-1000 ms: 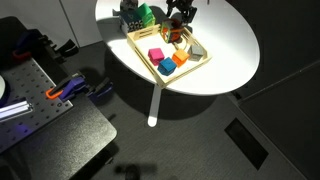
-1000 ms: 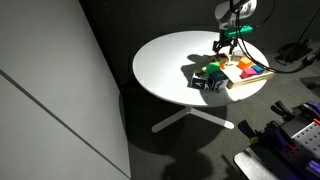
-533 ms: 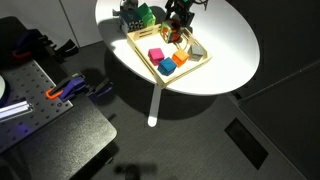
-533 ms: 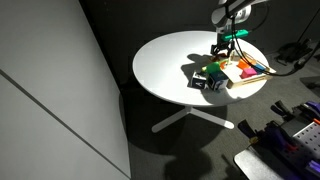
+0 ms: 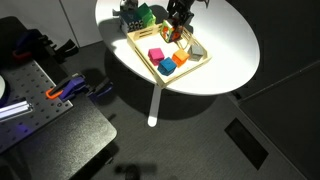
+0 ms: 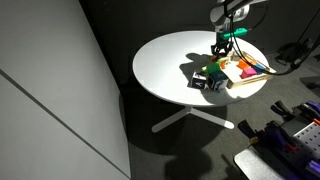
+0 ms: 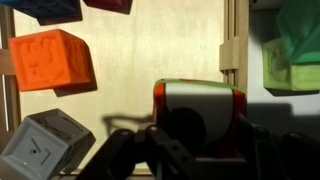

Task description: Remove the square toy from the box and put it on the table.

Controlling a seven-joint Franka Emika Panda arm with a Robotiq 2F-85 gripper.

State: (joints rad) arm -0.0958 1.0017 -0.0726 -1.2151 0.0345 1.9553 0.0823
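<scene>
In the wrist view the square toy [image 7: 200, 105], orange-red at the sides with a pale middle, stands on the light wood floor of the box [image 7: 232, 40]. My gripper [image 7: 200, 138] is low over it, one dark finger [image 7: 143, 140] pressed to each side, shut on it. In both exterior views the gripper [image 5: 178, 22] [image 6: 228, 42] reaches down into the far end of the box [image 5: 203, 61] [image 6: 252, 82] on the round white table [image 5: 228, 40] [image 6: 170, 62]. The arm partly hides the toy there.
An orange cube [image 7: 50, 60] and a grey cube [image 7: 45, 145] lie in the box beside the toy. A pink cube [image 5: 156, 54] and a blue cube [image 5: 165, 68] sit nearer its front. Green and dark toys [image 5: 138, 15] stand on the table outside the rim.
The jaws have closed in from wide open onto the sides of the square toy. The arm has hardly moved and the toy still rests in the box.
</scene>
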